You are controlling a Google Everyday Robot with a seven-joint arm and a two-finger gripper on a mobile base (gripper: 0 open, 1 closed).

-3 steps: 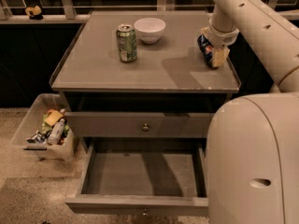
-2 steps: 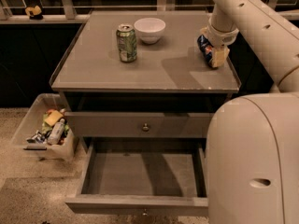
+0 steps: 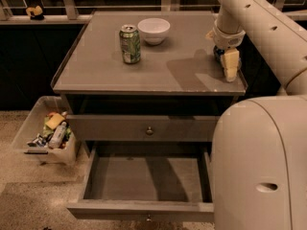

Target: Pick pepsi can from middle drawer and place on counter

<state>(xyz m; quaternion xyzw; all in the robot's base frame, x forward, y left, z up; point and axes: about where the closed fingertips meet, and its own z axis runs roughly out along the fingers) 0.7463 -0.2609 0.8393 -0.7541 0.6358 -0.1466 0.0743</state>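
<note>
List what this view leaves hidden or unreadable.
All in the camera view:
1. Pepsi can: mostly hidden behind the gripper at the counter's right edge.
2. Middle drawer: right front corner covered by the robot's body.
3. Floor bin: contents too jumbled and small to name.

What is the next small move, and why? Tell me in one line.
Probably lift the gripper straight up. The gripper is down at the counter's right front corner, right against the dark can, which seems to rest on the counter, and the open lower drawer holds nothing. The placing looks all but done.
</note>
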